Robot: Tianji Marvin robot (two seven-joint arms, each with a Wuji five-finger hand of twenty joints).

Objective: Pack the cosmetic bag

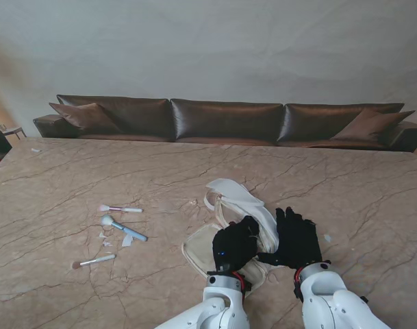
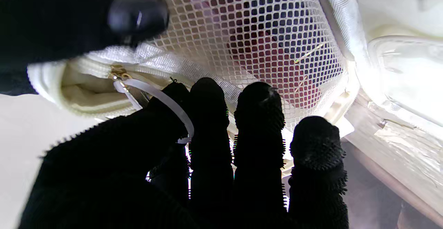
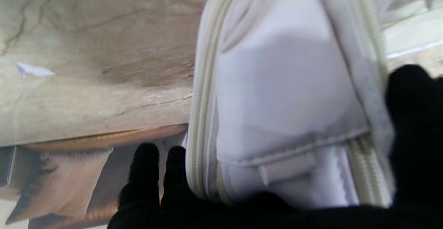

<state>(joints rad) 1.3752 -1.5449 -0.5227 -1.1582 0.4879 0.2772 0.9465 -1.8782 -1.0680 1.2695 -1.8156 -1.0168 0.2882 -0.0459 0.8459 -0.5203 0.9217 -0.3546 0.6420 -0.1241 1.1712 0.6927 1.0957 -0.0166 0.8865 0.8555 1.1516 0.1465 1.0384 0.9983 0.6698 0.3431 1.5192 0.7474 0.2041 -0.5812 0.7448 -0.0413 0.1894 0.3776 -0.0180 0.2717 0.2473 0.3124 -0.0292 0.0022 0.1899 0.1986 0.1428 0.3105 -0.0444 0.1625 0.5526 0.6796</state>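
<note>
A cream-white fabric cosmetics bag with zipper edging (image 1: 239, 223) is lying unzipped and spread on the beige marble counter (image 1: 331, 185), near me and slightly right of centre, its pale lid flap standing up on the far side. The black-gloved left robot hand (image 1: 234, 245) is holding the bag by its zipper edge, while the black-gloved right robot hand (image 1: 295, 238) is sitting just right of it, against the bag's right side.

The left wrist view is showing what the stand view is hiding: a white mesh pocket (image 2: 263, 38) inside the bag with dark red and navy shapes behind it, and a white zipper pull loop (image 2: 162, 100) curving over the left robot hand's fingers (image 2: 207, 128), which are hooking it. The right wrist view is showing the right robot hand with fingers and thumb closing around a white padded wall of the bag and its ribbed zipper band (image 3: 202, 83).

Well to the left, three small makeup brushes (image 1: 119, 229) are lying apart from the bag on the counter.
</note>
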